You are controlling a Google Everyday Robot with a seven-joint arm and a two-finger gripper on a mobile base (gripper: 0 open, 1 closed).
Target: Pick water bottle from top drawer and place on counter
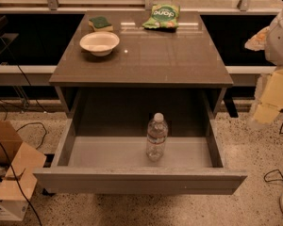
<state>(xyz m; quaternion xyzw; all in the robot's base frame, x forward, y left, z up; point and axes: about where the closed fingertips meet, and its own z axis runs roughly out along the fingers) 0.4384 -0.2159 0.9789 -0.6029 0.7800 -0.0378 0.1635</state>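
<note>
The water bottle (156, 136) stands upright in the open top drawer (137, 179), right of the middle of its pale floor. It is clear and ribbed, with a white cap and a thin label band. The counter (146, 55) is the glossy brown-grey top above the drawer. My arm comes in at the right edge, and the gripper (270, 102) hangs there, well to the right of the drawer and above the floor, apart from the bottle. It holds nothing that I can see.
On the counter stand a white bowl (99, 43) at the back left, a green-topped sponge (100, 23) behind it, and a green snack bag (162, 17) at the back. A cardboard box (9, 173) and cables lie on the floor at left.
</note>
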